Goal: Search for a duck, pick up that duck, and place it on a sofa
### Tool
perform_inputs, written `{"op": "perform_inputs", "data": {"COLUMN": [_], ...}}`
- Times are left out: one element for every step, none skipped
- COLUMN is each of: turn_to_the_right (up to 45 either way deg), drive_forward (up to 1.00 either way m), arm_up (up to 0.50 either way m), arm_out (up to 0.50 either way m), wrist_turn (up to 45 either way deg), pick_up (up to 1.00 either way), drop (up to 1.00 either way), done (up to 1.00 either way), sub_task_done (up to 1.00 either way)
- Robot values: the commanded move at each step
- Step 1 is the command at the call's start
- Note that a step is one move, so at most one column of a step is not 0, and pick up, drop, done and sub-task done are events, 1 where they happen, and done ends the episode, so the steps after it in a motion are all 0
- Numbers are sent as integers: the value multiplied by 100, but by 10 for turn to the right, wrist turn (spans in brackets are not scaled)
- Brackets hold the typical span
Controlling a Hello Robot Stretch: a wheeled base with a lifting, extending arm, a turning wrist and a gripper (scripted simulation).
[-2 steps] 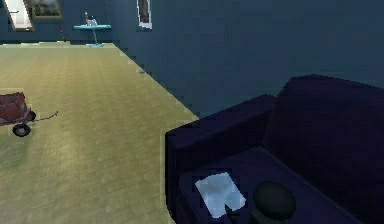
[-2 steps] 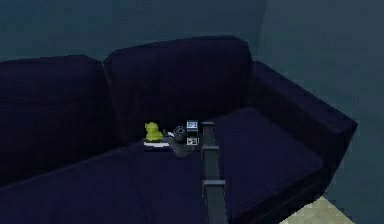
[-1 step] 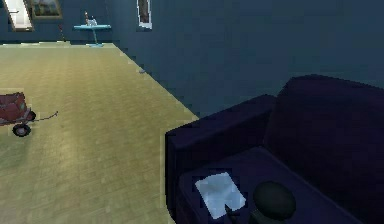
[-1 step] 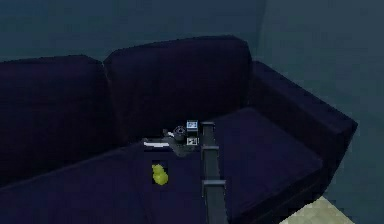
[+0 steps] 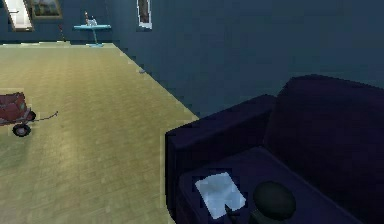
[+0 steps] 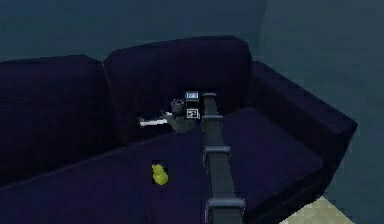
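A small yellow thing point(image 6: 158, 175) with a rounded top, much like a duck, lies on the seat of a dark navy sofa point(image 6: 60, 110) in the arm side view. The arm bar point(image 6: 218, 165) rises over the seat to the right of it. The gripper point(image 6: 150, 123) is at the bar's far end, before the sofa's back cushion and above the yellow thing in the picture. I cannot tell whether it holds anything. The forward view's lower right has the same dark sofa point(image 5: 330, 120).
A white sheet point(image 5: 220, 190) and a dark round thing point(image 5: 273, 200) lie on the sofa seat. A red wagon point(image 5: 12, 112) stands on the tan floor at the forward view's left. A teal table point(image 5: 93, 30) stands against the far blue wall.
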Motion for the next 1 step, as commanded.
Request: {"op": "perform_inputs", "data": {"turn_to_the_right": [0], "drive_forward": [0], "arm_up": [0], "arm_out": [-8], "wrist_turn": [0], "pick_up": [0], "drop": [0], "done": [0], "sub_task_done": [0]}}
